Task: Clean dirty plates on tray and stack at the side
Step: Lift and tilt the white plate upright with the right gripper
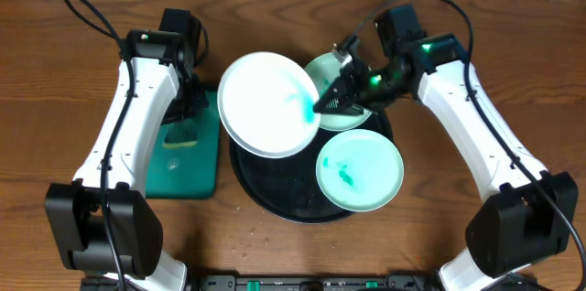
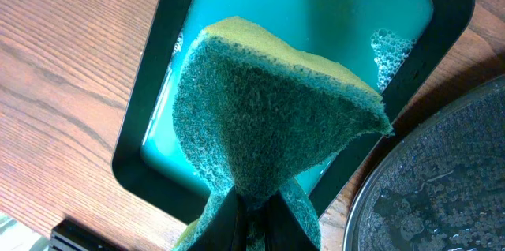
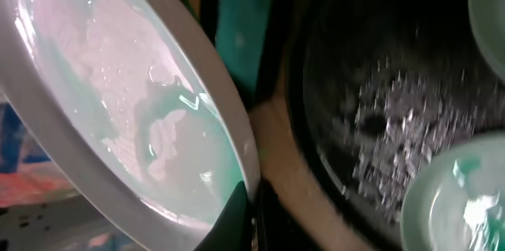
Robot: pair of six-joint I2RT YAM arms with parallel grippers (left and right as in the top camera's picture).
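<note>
Hands both clenched, one on a plate and one on a sponge.

The right hand pinches the white plate at its 3 o'clock rim, holding it over the 10 o'clock edge of the black tray; green smears show beside the grip. One mint plate, smeared green, lies on the tray at 3 o'clock. A second mint plate lies at 12 o'clock, partly under the right hand. The left hand squeezes a sponge above the teal tray, which sits on the wooden surface at the black tray's 9 o'clock.
</note>
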